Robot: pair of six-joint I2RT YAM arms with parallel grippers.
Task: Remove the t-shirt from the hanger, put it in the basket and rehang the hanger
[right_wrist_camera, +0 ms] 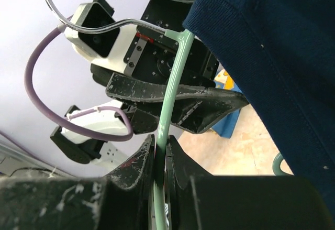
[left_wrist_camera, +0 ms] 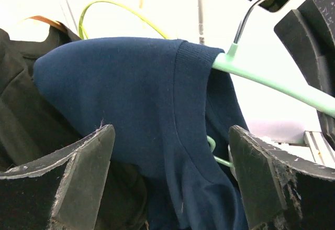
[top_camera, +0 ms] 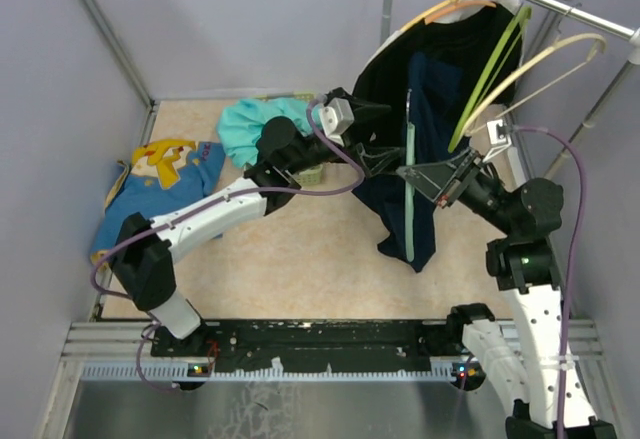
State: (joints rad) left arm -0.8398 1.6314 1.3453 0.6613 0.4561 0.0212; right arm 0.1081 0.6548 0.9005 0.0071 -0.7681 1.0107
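Top external view: the navy t-shirt point(top_camera: 420, 224) hangs over the far right part of the table point(top_camera: 300, 249), draped on a mint hanger point(top_camera: 408, 194), beside a black garment point(top_camera: 470, 49) on the rail point(top_camera: 560, 9). The right gripper point(right_wrist_camera: 160, 146) is clenched on the hanger's bare arm, below the wire hook. The left gripper point(left_wrist_camera: 170, 141) stands released, its jaws spread wide on either side of the shirt's covered shoulder; contact cannot be told. A blue-and-yellow garment point(top_camera: 165, 174) lies at the table's left edge.

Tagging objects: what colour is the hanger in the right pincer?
Mint green hanger, best in right wrist view.
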